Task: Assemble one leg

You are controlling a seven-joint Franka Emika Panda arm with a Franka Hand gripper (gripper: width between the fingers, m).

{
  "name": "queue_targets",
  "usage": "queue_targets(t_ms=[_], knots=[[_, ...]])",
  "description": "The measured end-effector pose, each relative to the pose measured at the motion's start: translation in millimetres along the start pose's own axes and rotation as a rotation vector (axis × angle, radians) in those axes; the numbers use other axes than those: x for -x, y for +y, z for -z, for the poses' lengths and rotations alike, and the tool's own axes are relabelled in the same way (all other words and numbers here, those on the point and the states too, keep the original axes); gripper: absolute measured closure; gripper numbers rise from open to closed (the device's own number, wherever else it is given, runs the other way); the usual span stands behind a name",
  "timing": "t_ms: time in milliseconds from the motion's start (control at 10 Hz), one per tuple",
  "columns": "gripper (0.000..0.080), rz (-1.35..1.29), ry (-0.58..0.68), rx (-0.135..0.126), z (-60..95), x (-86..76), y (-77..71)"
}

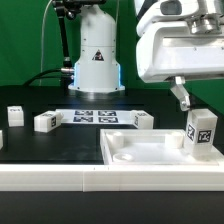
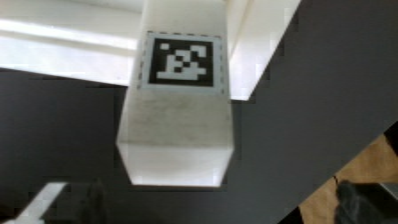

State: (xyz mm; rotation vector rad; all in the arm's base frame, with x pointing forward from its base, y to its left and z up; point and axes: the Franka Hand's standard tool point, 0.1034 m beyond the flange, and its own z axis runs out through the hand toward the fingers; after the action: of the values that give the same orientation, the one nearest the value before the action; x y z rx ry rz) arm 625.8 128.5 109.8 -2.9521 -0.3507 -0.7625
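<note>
The claw (image 1: 190, 103) gapes empty above the leg (image 1: 199, 133), whose tag both views show clearly.

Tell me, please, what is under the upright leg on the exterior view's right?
The leg stands upright on the large white plate, near its corner. Whether its base sits in a recess cannot be seen; the leg itself covers that spot.
</note>
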Motion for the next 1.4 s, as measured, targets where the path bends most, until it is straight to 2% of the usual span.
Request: queue_targets(t_ms=[100,400,500,600,700,900,1100,1200,1300,1400], knots=[[0.0151,-0.003,-0.114,-0.005,-5.8,7.1,6.9],[0.0151,-0.017,-0.339,-0.021,-8.0,5.9,17.4],[0.0151,-0.020,-0.367,-0.024,-9.8,3.1,18.9],[0.0151,-0.023,-0.456,-0.035,-8.6,9.1,17.2],[0.0151,-0.025,-0.538,-0.047,-8.6,8.2,16.2],[0.0151,-0.026,-0.595,-0.056,-11.8,5.9,16.2],[0.0151,-0.026,-0.573,-0.053,-14.9,4.4,16.7],[0.0316,-0.026,-0.573,-0.053,-14.9,4.3,16.7],[0.0316,-0.026,-0.573,-0.053,-14.9,4.4,16.7],[0.0454,-0.026,-0.573,-0.053,-14.9,4.3,16.7]])
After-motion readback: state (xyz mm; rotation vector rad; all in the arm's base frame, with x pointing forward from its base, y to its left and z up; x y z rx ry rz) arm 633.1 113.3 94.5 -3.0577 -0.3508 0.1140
